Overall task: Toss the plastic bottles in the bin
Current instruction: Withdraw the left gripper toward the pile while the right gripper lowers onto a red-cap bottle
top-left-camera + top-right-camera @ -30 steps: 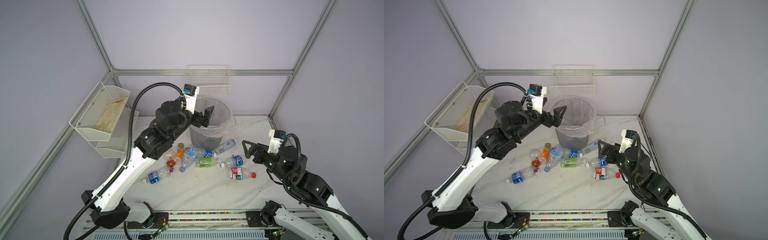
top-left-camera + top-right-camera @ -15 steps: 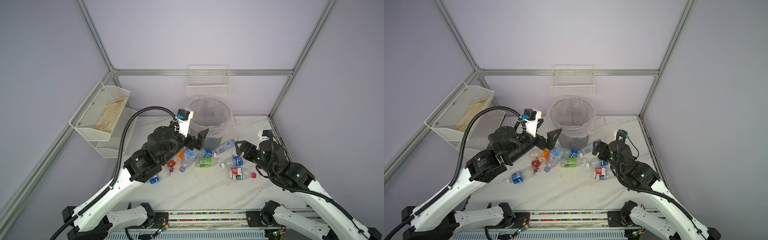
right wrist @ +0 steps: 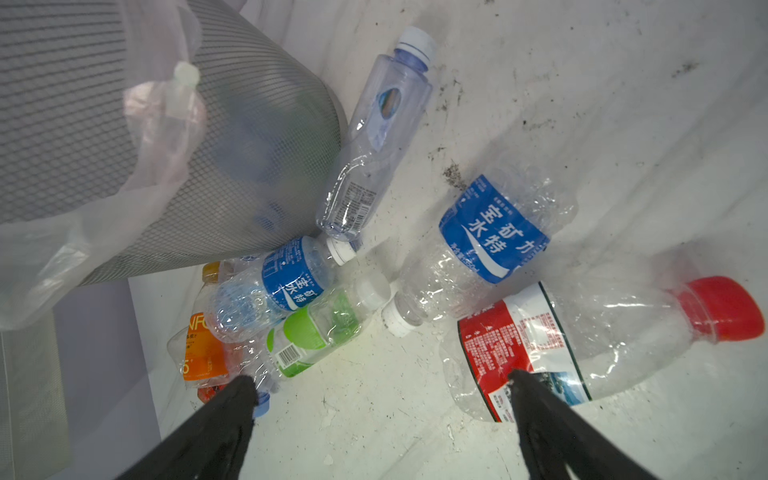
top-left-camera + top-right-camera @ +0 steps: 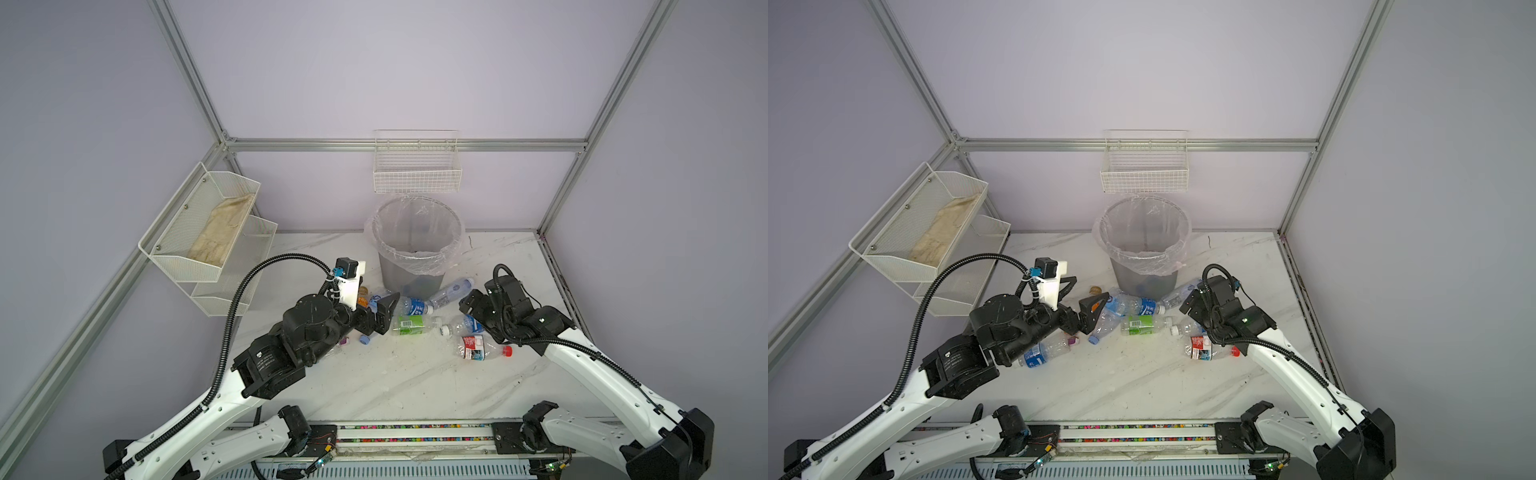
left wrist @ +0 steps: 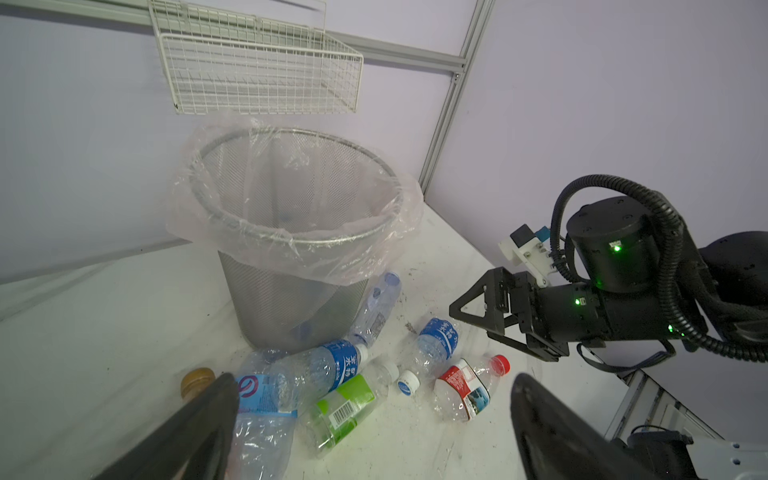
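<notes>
White marble tabletop (image 4: 395, 386) inside a lilac-walled booth is what we work on, and the bin (image 4: 411, 276) stands at its back, under a wire basket (image 4: 415, 174) hung on the wall. We take that placing as deliberate — the bin sits between the two arms, so either can reach its rim, and the clear liner (image 4: 415, 266) folded over the rim holds the mouth wide. The plastic bottles (image 4: 415, 308) lie on their sides in a loose heap at the foot of the bin, on our side of it. The clear one (image 4: 451, 288) lies hard by the bin wall, touching or not we cannot tell. Through the mesh, in the right wrist view, we make out dim shapes low inside, so a few are probably in already.

Our left claw (image 5: 372, 380) hangs high over the left end of the heap, jaws wide apart and empty, with the green-label bottle (image 5: 345, 405) in line between them. Our right claw (image 3: 379, 377) is likewise spread and holds nothing; it points down at the right end, the red-capped bottle (image 3: 582, 353) close by one finger. We judge that each arm is lining up a pick from its own side so the two do not cross. Crushed thin plastic may slip or spring when squeezed — a grip across the label looks safest.
</notes>
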Motion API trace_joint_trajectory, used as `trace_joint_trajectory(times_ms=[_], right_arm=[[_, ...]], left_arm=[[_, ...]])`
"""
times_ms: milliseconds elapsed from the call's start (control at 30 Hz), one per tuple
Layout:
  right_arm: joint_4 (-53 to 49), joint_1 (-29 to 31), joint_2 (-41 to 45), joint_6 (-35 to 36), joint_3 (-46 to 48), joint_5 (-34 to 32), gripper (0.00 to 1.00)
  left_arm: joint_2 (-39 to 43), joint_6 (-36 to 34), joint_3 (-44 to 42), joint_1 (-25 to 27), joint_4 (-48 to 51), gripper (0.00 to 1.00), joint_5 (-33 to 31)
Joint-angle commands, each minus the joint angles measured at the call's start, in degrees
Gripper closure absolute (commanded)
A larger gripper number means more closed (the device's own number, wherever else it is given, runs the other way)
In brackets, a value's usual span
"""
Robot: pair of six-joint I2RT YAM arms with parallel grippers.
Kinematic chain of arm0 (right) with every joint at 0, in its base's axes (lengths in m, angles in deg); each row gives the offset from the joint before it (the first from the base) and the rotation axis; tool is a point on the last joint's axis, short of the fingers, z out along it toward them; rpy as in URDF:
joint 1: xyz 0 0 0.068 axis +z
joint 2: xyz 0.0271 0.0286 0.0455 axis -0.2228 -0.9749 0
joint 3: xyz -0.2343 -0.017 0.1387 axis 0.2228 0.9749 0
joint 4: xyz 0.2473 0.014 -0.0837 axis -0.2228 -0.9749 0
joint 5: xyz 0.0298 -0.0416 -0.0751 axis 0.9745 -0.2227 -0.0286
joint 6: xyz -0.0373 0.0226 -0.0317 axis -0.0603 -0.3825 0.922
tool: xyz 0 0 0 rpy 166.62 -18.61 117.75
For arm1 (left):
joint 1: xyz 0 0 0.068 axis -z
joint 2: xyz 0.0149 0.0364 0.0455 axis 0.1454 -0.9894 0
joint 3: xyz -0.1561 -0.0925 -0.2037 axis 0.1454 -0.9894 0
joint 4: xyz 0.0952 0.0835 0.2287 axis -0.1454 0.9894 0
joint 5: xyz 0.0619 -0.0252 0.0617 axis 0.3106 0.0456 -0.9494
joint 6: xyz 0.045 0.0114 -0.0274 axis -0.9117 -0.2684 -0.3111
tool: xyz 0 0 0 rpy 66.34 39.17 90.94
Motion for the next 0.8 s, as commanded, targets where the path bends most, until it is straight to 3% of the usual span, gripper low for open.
trace_joint_trajectory(times_ms=[0,300,500,767], right_arm=[[-1.44,-2.24,-0.57,-6.33,2.25,4.28,0.03],[-0.84,-7.84,-5.55,-13.19,10.45,13.18,0.03],[-0.66,-9.92,-2.91,-17.62,13.56,13.30,0.03],[1.50,-12.12,-3.58,-18.21,17.19,15.69,0.03]], left_arm=[[2.53,3.23,-3.31,0.39,-1.35,0.00,-0.34],[4.59,6.01,-7.07,1.01,-0.87,0.00,-0.18],[5.78,7.15,-8.61,1.44,-0.69,0.00,-0.24],[6.29,7.61,-9.33,1.82,-0.19,0.00,-0.37]])
